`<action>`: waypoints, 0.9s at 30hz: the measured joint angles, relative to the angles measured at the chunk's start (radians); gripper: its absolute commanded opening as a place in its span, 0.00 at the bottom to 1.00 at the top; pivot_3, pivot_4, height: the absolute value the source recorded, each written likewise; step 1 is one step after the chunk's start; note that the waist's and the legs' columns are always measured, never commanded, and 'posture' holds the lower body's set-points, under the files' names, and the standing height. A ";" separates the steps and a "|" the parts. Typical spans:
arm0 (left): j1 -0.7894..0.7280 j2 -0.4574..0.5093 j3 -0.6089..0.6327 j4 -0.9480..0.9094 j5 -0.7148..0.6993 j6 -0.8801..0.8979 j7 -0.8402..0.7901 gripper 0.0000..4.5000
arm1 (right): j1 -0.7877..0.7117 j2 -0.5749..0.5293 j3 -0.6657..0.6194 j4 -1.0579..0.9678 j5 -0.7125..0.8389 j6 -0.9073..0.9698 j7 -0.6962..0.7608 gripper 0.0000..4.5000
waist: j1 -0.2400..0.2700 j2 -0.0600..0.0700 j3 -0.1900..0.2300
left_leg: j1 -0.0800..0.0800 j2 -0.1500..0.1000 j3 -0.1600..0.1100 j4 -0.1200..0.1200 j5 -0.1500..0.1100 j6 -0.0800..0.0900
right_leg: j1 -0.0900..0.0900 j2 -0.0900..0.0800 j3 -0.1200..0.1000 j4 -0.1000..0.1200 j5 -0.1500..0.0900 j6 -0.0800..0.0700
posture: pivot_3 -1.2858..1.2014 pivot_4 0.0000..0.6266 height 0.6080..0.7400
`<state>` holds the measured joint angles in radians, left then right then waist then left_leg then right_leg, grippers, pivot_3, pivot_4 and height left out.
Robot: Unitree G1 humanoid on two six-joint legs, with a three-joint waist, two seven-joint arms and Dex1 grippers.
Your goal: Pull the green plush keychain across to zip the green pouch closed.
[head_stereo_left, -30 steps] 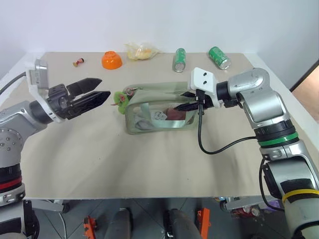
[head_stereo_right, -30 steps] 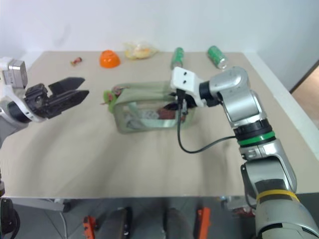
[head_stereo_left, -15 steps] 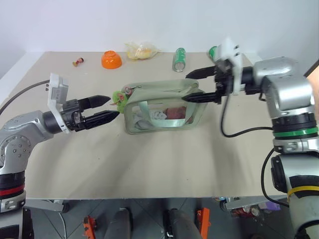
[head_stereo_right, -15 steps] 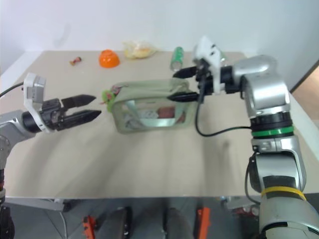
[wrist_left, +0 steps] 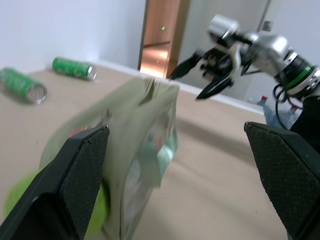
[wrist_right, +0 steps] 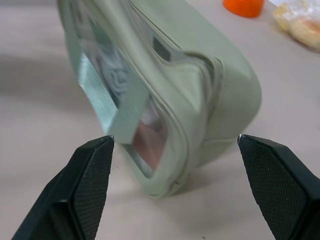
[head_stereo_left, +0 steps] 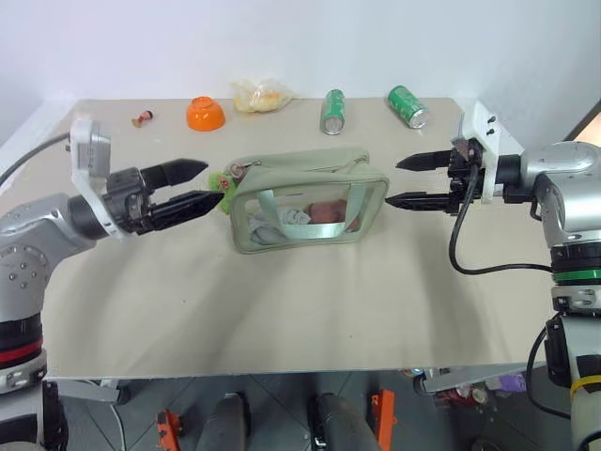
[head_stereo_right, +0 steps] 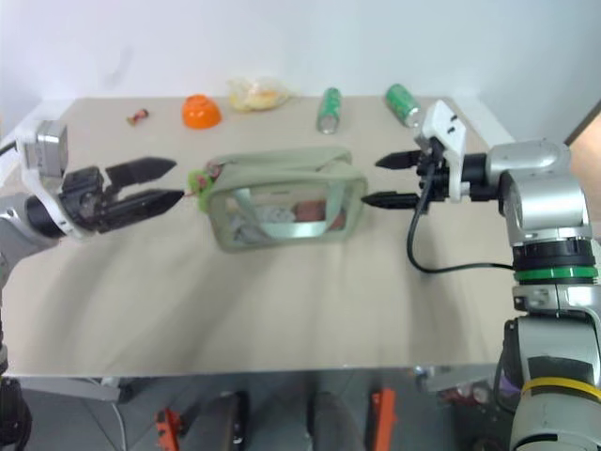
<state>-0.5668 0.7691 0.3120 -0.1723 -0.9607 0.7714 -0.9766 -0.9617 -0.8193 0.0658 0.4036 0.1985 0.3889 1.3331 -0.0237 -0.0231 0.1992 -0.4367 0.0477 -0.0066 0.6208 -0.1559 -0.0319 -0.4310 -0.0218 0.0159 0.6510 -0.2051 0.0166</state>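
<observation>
Nearest the front edge, the beige tabletop is lying bare, and just beyond that stretch the two arms are reaching in from either side. The left gripper is hovering over the left half of the tabletop with its two black fingers spread apart and holding nothing, its tips just beside the green plush keychain. The right gripper is hanging over the right half, its fingers likewise spread wide and empty, its tips pointing at the right end of the green pouch but apart from it. Between the two grippers, about midway across the tabletop, the pouch is standing upright with its clear window facing the front edge, a mint strap and a reddish item showing through the plastic. The keychain is dangling at the pouch's left end, at the zipper's top corner. Toward the far edge, a small figurine, an orange bowl, a crumpled clear bag of yellowish food and two green soda cans are lying in a row.
</observation>
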 measured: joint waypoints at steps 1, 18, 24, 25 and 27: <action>-0.015 -0.004 -0.002 0.000 -0.001 0.000 0.003 1.00 | -0.001 0.013 0.009 0.022 -0.011 -0.010 -0.011 0.91 | 0.000 0.000 0.000 | 0.000 0.000 0.000 0.000 0.000 0.000 | 0.000 0.000 0.000 0.000 0.000 0.000 | 0.52 0.24 1.00; -0.077 -0.080 -0.101 0.084 0.069 -0.053 -0.019 1.00 | -0.039 0.095 0.045 0.124 -0.045 -0.060 -0.016 0.26 | 0.000 0.000 0.000 | -0.002 0.000 0.002 0.000 0.000 0.000 | -0.003 0.001 0.003 0.000 0.002 0.003 | 0.52 0.24 1.00; -0.074 -0.085 -0.043 0.145 0.068 -0.056 0.024 1.00 | -0.036 0.095 0.045 0.106 -0.043 -0.060 -0.005 0.00 | -0.001 0.000 0.000 | -0.001 0.001 0.002 0.000 0.000 0.000 | -0.004 0.002 0.004 0.001 0.002 0.003 | 0.52 0.24 1.00; -0.074 -0.087 -0.029 0.162 0.068 -0.056 0.036 1.00 | -0.035 0.095 0.045 0.103 -0.043 -0.060 -0.005 0.00 | -0.001 0.000 0.000 | -0.001 0.001 0.002 0.000 0.000 0.000 | -0.004 0.002 0.004 0.001 0.002 0.003 | 0.52 0.24 1.00; -0.073 -0.086 -0.014 0.194 0.076 -0.057 0.056 1.00 | -0.033 0.095 0.045 0.100 -0.042 -0.060 -0.005 0.00 | -0.001 0.000 0.000 | -0.001 0.001 0.002 0.000 0.000 0.000 | -0.004 0.002 0.004 0.001 0.002 0.003 | 0.52 0.24 1.00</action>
<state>-0.6396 0.6827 0.2980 0.0221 -0.8850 0.7139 -0.9202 -0.9950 -0.7240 0.1107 0.5037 0.1565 0.3290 1.3284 -0.0243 -0.0230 0.1992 -0.4377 0.0486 -0.0045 0.6205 -0.1559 -0.0318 -0.4346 -0.0197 0.0196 0.6521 -0.2028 0.0194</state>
